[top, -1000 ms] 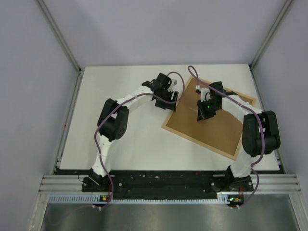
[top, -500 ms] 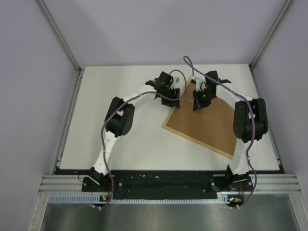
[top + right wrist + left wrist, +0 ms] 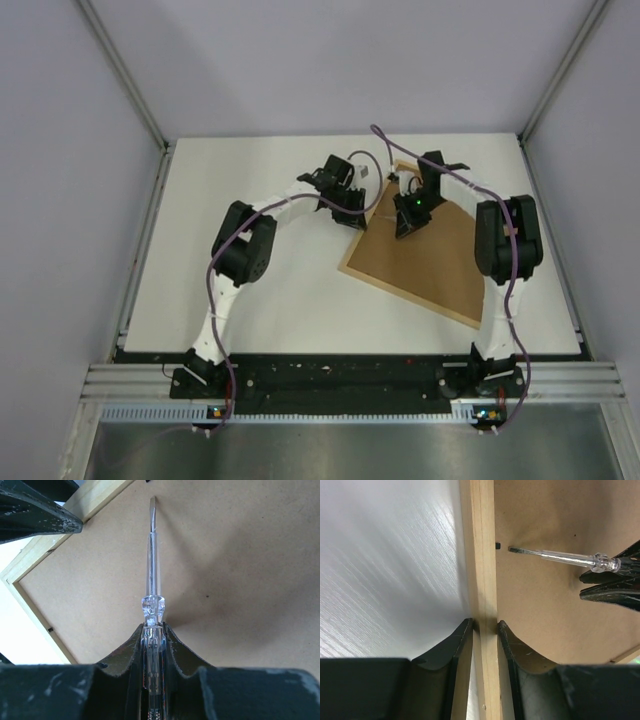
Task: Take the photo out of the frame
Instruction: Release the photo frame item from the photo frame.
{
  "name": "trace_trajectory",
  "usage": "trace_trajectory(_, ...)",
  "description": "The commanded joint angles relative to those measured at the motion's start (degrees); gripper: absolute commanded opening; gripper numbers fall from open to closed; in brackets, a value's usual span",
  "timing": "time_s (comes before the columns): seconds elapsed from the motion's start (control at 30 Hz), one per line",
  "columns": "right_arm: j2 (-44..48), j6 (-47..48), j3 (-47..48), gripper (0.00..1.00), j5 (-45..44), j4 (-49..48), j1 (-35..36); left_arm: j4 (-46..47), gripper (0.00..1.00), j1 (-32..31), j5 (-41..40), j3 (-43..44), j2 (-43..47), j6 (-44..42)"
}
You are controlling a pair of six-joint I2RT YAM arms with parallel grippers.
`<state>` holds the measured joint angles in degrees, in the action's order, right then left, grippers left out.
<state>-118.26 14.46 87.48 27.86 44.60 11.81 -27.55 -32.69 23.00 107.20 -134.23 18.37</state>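
Frame (image 3: 440, 270) lies back-up on the white table (image 3: 260, 290), brown fibreboard (image 3: 560, 605) showing, its light-wood rail (image 3: 484, 555) running between the jaws of the left gripper (image 3: 484, 626), which are closed narrowly onto it. The right gripper (image 3: 152, 628) pinches in its jaws the clear handle of a screwdriver (image 3: 152, 565) pointing straight ahead of them, its flat tip just short of a small black tab (image 3: 498, 545) beside that rail.

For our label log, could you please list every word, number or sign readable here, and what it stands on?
There is no readable text: none on the light-wood picture frame with its brown fibreboard back, the clear-handled screwdriver or the white table.
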Motion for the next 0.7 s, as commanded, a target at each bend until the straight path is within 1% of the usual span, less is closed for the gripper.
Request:
trace_trajectory(0.0, 0.7, 2.5, 0.6, 0.00, 1.9, 0.8, 0.7, -1.5, 0.28, -0.7, 2.0, -5.0, 2.7, 0.5)
trace_trajectory(0.1, 0.2, 3.0, 0.1, 0.00, 1.8, 0.8, 0.8, -1.6, 0.24, -1.1, 2.7, -7.6, 3.9, 0.9)
trace_trajectory(0.23, 0.3, 4.1, -1.1, 0.00, 1.9, 0.4, 1.4, -1.6, 0.24, -1.3, 2.8, -9.7, 5.2, 1.0)
trace_trajectory(0.37, 0.0, 4.8, -2.4, 0.00, 1.9, 0.0, 2.6, -1.6, 0.24, -1.3, 2.6, -9.5, 5.4, 1.0)
trace_trajectory(0.67, 3.5, 5.7, -6.4, 0.00, -5.4, -1.8, 4.3, -2.2, 0.24, -1.4, 2.0, -8.0, 5.2, 0.6)
